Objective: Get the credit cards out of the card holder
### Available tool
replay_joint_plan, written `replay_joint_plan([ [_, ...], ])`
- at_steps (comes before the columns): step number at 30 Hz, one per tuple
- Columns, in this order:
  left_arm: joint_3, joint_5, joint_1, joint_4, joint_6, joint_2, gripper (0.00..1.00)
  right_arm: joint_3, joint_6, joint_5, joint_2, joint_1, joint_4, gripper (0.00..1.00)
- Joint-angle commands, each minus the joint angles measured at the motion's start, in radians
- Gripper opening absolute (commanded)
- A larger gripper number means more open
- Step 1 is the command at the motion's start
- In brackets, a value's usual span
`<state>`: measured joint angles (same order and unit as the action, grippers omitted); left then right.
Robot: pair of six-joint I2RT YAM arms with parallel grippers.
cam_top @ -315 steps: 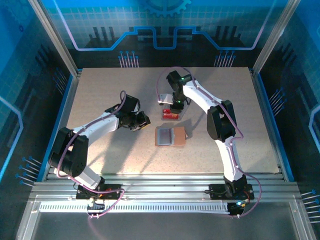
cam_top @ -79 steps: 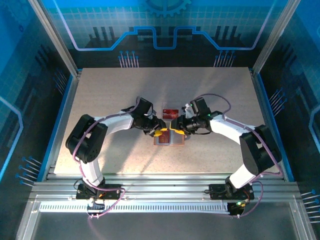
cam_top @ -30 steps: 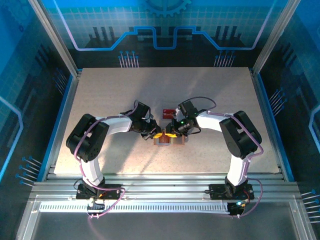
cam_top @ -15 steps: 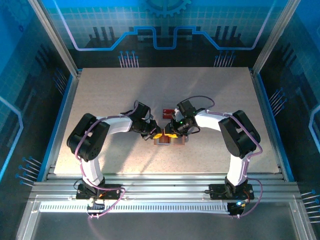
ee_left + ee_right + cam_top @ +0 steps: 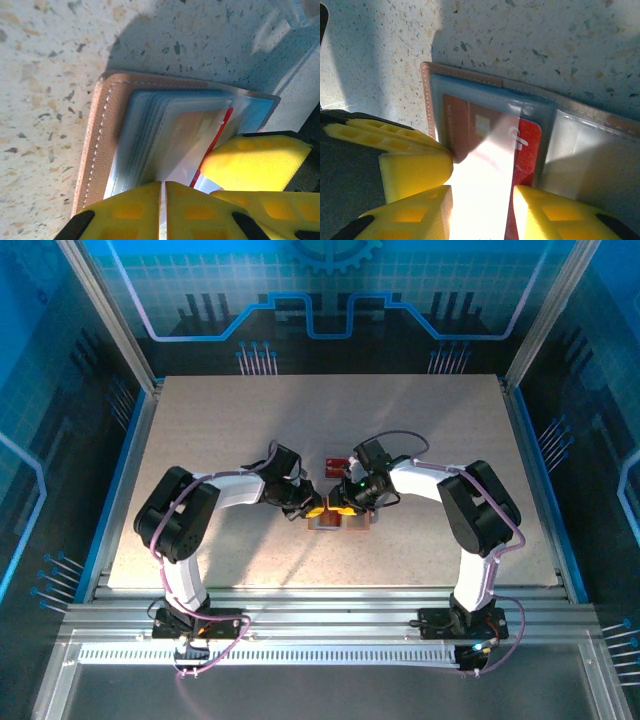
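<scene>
The tan card holder [image 5: 352, 522] lies open mid-table with both grippers meeting over it. In the left wrist view its brown rim [image 5: 97, 135] frames a stack of clear pockets [image 5: 150, 130], and a red edge of a credit card [image 5: 220, 131] peeks out. My left gripper [image 5: 163, 186] is slightly open over the clear pockets at the holder's near side. In the right wrist view a red credit card [image 5: 470, 131] with a chip sits in the pocket. My right gripper [image 5: 480, 200] is open, its fingers straddling the card's near end under strong glare.
A clear plastic tray [image 5: 340, 462] holding red cards sits just behind the holder, and its corner [image 5: 295, 10] shows in the left wrist view. The other gripper's yellow finger crowds each wrist view. Speckled table [image 5: 220, 420] spreads all around.
My right gripper has left the tray and come down to the holder opposite the left gripper. Over the last second it edged slightly left; the left gripper stayed put.
</scene>
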<state>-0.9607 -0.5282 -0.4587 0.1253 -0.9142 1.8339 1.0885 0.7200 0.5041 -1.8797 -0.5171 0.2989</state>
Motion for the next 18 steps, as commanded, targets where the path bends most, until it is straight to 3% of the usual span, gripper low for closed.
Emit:
replay_joint_plan([
  [1, 0.007, 0.021, 0.011, 0.034, 0.018, 0.016, 0.12, 0.011, -0.014, -0.036, 0.012, -0.012, 0.059, 0.39],
  [18, 0.007, 0.027, 0.011, 0.034, 0.014, -0.004, 0.12, 0.012, -0.023, -0.052, 0.026, -0.012, 0.07, 0.39],
])
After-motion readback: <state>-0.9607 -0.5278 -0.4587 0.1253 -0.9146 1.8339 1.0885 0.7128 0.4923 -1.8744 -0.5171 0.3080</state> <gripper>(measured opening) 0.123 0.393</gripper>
